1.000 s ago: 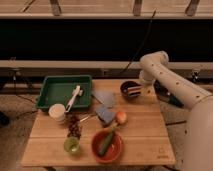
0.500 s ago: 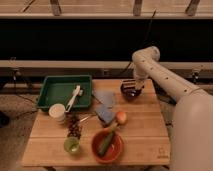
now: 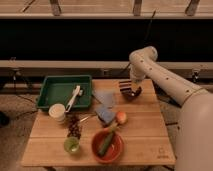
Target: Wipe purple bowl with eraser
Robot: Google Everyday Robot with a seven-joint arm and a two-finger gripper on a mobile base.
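Note:
The small dark purple bowl (image 3: 134, 94) sits at the back right of the wooden table (image 3: 145, 135). The striped eraser (image 3: 124, 86) is at the bowl's left rim, held above it. My gripper (image 3: 131, 85) hangs down from the white arm right over the bowl and is shut on the eraser, holding it above the bowl's rim. The bowl's far part is hidden by the wrist.
A green tray (image 3: 55, 91) with a white brush (image 3: 74, 98) stands at the back left. Two blue-grey sponge pieces (image 3: 105, 105) lie mid-table beside a peach-coloured fruit (image 3: 121, 117). An orange bowl (image 3: 117, 150) holding a green vegetable, a green cup (image 3: 72, 145), dark grapes (image 3: 75, 127) and a white cup (image 3: 57, 112) stand in front.
The arm's upper joint has swung left and more upright over the bowl. The gripper has stayed at the bowl with the eraser, shifting slightly left.

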